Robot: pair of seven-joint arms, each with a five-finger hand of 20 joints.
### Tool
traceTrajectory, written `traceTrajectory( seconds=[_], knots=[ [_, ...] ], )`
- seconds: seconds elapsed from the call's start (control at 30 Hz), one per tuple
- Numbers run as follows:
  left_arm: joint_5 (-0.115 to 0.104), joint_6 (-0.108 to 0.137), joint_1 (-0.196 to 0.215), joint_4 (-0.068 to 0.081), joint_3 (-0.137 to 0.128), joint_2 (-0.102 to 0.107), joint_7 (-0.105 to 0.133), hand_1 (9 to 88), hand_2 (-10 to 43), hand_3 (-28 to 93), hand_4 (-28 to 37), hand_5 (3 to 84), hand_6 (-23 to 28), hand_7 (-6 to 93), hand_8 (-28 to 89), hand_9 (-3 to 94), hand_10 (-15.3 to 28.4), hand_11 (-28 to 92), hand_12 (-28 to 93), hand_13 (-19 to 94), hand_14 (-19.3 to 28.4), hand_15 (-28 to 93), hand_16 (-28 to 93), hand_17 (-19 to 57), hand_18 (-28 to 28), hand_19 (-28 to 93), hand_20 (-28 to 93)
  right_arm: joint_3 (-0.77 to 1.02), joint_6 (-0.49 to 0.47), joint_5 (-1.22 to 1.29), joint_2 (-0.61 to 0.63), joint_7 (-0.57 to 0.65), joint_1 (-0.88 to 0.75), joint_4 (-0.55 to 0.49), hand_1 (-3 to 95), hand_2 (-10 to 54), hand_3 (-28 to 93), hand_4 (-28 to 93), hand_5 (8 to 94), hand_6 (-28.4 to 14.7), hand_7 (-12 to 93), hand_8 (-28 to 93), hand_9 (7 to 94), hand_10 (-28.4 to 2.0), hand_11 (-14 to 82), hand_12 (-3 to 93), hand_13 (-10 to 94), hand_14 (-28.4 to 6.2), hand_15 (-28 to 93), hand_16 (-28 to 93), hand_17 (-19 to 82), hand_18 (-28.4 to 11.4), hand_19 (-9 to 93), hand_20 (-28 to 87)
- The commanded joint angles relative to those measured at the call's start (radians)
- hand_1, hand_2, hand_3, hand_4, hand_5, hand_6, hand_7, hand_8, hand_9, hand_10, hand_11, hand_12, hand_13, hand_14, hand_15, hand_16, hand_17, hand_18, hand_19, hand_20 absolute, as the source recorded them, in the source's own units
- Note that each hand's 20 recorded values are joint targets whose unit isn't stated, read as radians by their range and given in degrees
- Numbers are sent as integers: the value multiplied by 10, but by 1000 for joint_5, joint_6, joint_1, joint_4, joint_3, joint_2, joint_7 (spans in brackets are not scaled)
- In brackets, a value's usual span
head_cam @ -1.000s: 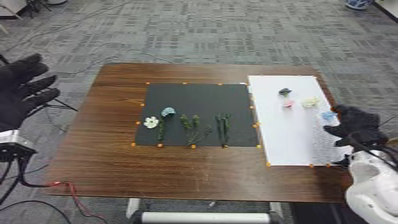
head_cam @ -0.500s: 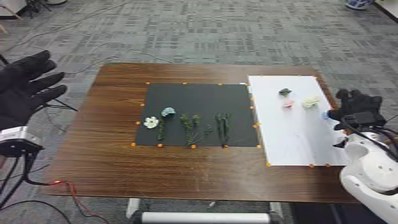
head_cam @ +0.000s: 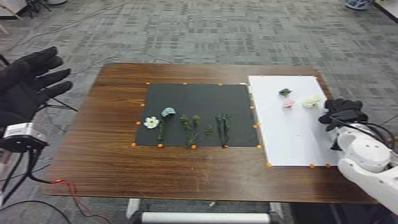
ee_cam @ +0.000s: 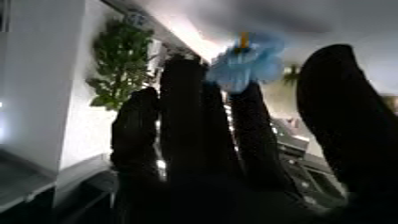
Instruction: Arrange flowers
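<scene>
hovering at the table's (head_cam: 133, 175) right edge, beside the white sheet (head_cam: 306, 145), the right hand (head_cam: 345, 111) has its fingers (ee_cam: 187, 100) extended rather than clenched. in the right wrist view a light blue flower (ee_cam: 244, 62) is at the fingertips, between them and the upright thumb (ee_cam: 333, 85); i cannot tell whether it is firmly grasped. farther off in that view is a leafy green plant (ee_cam: 120, 55).

the left hand (head_cam: 27, 82) is out past the table's left side, released, its fingers spread and nothing in its grasp.

on the white sheet lie a small dark flower (head_cam: 284, 92), a pink flower (head_cam: 288, 104) just below it, and a pale yellow flower (head_cam: 310, 102) to their right. on the black mat (head_cam: 200, 95), a dusty blue flower (head_cam: 168, 112) lies near a white flower (head_cam: 151, 121) at the left, with green stems (head_cam: 223, 130) lying to their right. small orange marks (head_cam: 194, 146) dot the borders of mat and sheet.
</scene>
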Motion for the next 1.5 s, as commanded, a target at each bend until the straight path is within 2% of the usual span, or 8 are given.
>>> traceTrajectory(
  seconds=[0.03,0.2,0.47,0.6,0.8,1.27,1.4,1.5],
  knots=[
    [17,-14,-1,1,-5,4,-11,239,-76,687,-283,261,29,237,-111,198,113,256,122,126,146,431,-90,-81,210,408,67,11,62,-49,19,17,-11,-13,311,-95,900,-282,428,-10,353,-159,458,-99,283,219,464,-95,767,266,234,-186,788,558],
    [18,-13,8,0,-19,1,-11,240,-75,686,-283,262,29,236,-111,199,113,256,123,126,146,431,-89,-81,210,407,67,60,-116,-41,15,6,-39,-91,401,-95,868,-282,520,29,449,-44,583,-72,364,374,527,-64,719,380,259,-178,796,550],
    [15,-11,30,-5,-33,-9,-9,240,-74,686,-283,263,30,235,-111,198,114,257,123,127,145,429,-89,-81,210,407,66,-48,-298,-62,-15,-28,63,-52,379,-95,898,-283,494,25,427,-189,523,-87,388,289,504,-73,705,371,240,-181,776,556],
    [14,-12,40,-7,-36,-13,-9,239,-72,686,-283,263,30,234,-110,199,113,257,122,126,146,429,-88,-81,210,407,66,-92,-259,-62,-16,4,87,-26,363,-95,926,-283,437,2,400,-179,446,-112,356,266,459,-92,740,300,229,-184,778,560],
    [16,-14,47,-11,-36,-17,-6,239,-69,685,-283,264,30,234,-110,200,113,257,123,128,146,429,-88,-80,210,408,67,-85,-157,-67,8,1,71,-41,427,-95,889,-283,453,14,445,-191,462,-110,438,295,488,-62,708,397,248,-178,793,549],
    [17,-12,42,-7,-36,-15,-9,240,-68,689,-283,265,30,232,-109,201,114,256,123,129,146,430,-89,-80,210,408,66,56,81,-35,69,42,-24,-166,363,-95,916,-283,458,13,487,-196,441,-129,553,395,514,-85,751,378,260,-180,813,562],
    [17,-7,44,-10,-36,-17,-7,241,-69,689,-283,266,30,232,-109,201,113,257,123,129,146,430,-89,-79,210,408,66,0,35,-68,61,86,44,-123,351,-95,924,-283,429,-2,489,-197,392,-139,549,393,471,-98,769,354,252,-179,816,565],
    [17,-7,48,-13,-38,-21,-4,242,-68,687,-283,266,30,232,-110,202,114,256,122,130,146,428,-90,-79,210,408,66,-10,-71,-25,45,83,81,-86,341,-95,928,-283,400,-20,411,-173,390,-131,392,306,432,-102,758,308,238,-183,808,565]
  ],
)
